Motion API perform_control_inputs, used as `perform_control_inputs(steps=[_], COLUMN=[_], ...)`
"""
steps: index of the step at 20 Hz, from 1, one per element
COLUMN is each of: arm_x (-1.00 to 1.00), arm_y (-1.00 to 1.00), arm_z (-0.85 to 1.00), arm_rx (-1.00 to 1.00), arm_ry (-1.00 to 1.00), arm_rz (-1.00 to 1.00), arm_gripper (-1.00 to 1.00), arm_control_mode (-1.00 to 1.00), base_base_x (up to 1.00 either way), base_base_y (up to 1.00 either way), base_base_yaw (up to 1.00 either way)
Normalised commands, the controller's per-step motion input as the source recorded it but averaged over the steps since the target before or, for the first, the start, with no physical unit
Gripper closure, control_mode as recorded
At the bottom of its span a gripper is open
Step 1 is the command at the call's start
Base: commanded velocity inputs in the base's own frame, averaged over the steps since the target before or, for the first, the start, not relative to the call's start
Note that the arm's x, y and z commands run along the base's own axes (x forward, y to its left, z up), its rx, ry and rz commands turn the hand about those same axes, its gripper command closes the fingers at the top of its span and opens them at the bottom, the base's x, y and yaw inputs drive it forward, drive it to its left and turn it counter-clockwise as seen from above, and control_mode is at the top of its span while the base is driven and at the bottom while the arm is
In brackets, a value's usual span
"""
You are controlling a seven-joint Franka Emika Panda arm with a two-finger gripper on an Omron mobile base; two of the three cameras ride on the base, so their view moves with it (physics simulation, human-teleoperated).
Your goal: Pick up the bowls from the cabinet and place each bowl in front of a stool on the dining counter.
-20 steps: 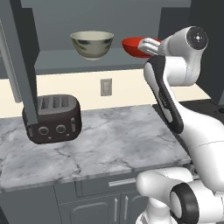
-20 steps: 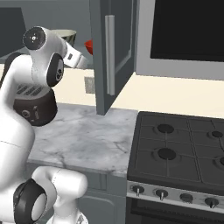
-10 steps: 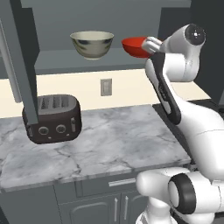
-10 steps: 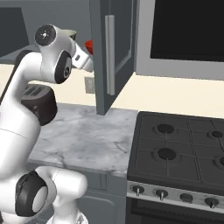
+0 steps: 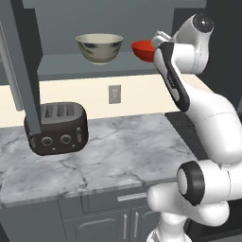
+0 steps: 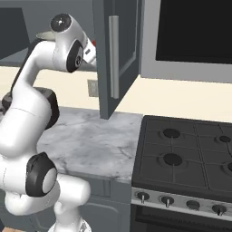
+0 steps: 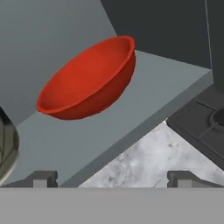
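A: Status check. We find both bowls on the cabinet shelf. The cream bowl sits toward the left of the shelf; the red bowl sits at its right end, close to the open door.

B: Agreed. So nothing delivered so far, by our reading. We have no sight of the dining counter or stools from here, only the marble worktop with the toaster on the left and the stove on the right.

A: Gripper state? In the hand view we see the two fingertips set wide apart, nothing between them. We note it as spread wide and empty.

B: Same. The red bowl lies ahead of the fingers, apart from them, resting on the shelf near its edge. The hand is raised to shelf height just beside that bowl.

A: We judge this as the approach to the first pick. Left to do: grasp red, carry it to the counter, come back for cream, place that too.

B: Logged. Task barely begun.
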Motion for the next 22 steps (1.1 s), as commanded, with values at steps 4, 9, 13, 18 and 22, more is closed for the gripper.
perform_control_inputs(steps=[4, 9, 13, 18, 22], arm_x=[0.45, 0.49, 0.50, 0.45, 0.43], arm_y=[-0.01, -0.02, -0.01, 0.00, -0.01], arm_z=[0.00, 0.00, 0.00, -0.08, -0.14], arm_rx=[0.00, 0.00, 0.00, 0.00, 0.00], arm_ry=[0.00, 0.00, 0.00, 0.00, 0.00], arm_rz=[0.00, 0.00, 0.00, 0.00, 0.00], arm_gripper=[-1.00, -1.00, -1.00, -1.00, -1.00], arm_control_mode=[-1.00, -1.00, -1.00, -1.00, -1.00], base_base_x=[0.00, 0.00, 0.00, 0.00, 0.00], base_base_y=[0.00, 0.00, 0.00, 0.00, 0.00], base_base_yaw=[0.00, 0.00, 0.00, 0.00, 0.00])
